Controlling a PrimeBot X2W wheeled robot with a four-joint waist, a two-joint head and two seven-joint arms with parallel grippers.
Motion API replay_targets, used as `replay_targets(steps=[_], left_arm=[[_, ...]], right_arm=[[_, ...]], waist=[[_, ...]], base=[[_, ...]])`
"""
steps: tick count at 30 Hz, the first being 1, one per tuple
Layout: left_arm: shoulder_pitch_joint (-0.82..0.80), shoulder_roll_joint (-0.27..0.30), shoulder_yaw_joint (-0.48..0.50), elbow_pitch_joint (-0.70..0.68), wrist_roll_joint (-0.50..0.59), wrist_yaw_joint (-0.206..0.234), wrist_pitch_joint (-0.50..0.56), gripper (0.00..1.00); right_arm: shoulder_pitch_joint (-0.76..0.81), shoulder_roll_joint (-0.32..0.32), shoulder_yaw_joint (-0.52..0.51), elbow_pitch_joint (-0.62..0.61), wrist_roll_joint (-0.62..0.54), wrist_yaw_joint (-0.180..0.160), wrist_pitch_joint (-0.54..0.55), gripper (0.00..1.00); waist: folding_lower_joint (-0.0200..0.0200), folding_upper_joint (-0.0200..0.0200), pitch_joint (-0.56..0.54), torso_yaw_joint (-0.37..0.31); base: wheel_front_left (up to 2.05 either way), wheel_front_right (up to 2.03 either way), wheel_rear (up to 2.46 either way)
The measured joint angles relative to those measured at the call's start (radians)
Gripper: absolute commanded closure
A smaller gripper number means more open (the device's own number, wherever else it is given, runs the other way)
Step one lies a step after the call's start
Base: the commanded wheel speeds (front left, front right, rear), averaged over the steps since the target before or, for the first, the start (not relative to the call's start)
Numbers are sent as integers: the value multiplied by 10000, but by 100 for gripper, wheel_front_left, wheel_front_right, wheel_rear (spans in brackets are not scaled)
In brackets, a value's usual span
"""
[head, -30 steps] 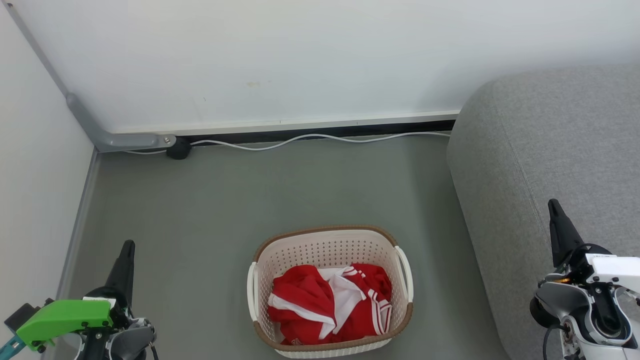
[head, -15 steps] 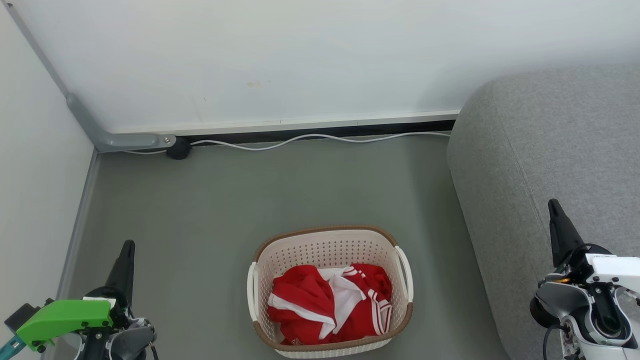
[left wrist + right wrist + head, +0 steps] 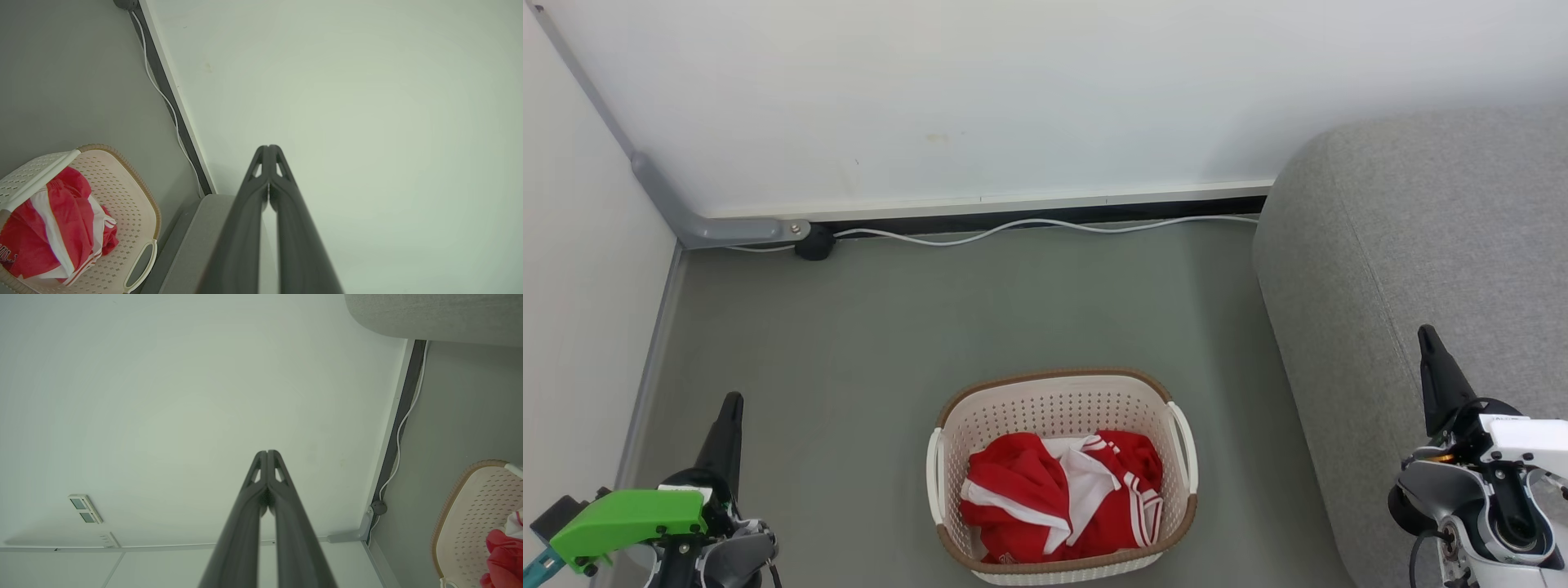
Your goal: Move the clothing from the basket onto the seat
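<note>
Wall (image 3: 1013, 98): pale, plain, with a white cable (image 3: 1045, 224) running along its foot. Floor (image 3: 931, 327): grey-green, bare around the basket. Seat (image 3: 1421, 245): light-grey sofa, rounded corner, on the robot's right, with nothing on the part in view. Basket (image 3: 1054, 408): cream perforated plastic with a brown rim and a white handle at each side, standing on the floor low in the middle of the head view, just left of the sofa's flank and apart from it; its long axis appears to run side to side, handle to handle. Clothing (image 3: 1029, 498): red with white panels and stripe trim, crumpled in the near half of the basket, none of it over the rim. Left gripper (image 3: 732, 402): raised at lower left, fingers pressed together, holding nothing. Right gripper (image 3: 1426, 335): raised at lower right in front of the sofa, fingers likewise pressed together and empty. Bearing: the clothing lies between the two grippers, inward and downward from each; neither looks clearly nearer, but the right arm is on the sofa side, so it likely has the shorter carry.
</note>
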State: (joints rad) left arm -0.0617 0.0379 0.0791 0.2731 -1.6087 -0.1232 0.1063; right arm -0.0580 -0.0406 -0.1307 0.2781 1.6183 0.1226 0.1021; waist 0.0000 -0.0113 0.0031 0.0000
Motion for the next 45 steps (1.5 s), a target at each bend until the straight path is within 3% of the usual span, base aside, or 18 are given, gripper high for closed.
replay_targets(steps=[14, 15, 20, 31, 45], left_arm=[[0, 0, 2, 0, 0, 0, 0, 100], [10, -6, -2, 27, 0, 2, -2, 0], [491, -272, -111, 662, 8, 10, -10, 0], [575, -282, -293, 422, 397, 10, -347, 0], [575, -199, -522, -169, 2174, 102, -825, 0]], right_arm=[[0, 0, -2, 0, 0, 0, 2, 100], [12, 8, 0, 25, 0, -2, 0, 0], [622, 305, 42, 637, 2, -13, -6, 0], [692, 316, 295, 614, -278, -13, -336, 0], [667, 219, 414, 35, -2253, -167, -805, 0]], waist=[[0, 0, 0, 0], [0, 0, 0, 0], [0, 0, 0, 0], [0, 0, -53, 8], [0, 0, -119, 11]], base=[[0, 0, 0], [0, 0, 0], [0, 0, 0], [0, 0, 0], [0, 0, 0]])
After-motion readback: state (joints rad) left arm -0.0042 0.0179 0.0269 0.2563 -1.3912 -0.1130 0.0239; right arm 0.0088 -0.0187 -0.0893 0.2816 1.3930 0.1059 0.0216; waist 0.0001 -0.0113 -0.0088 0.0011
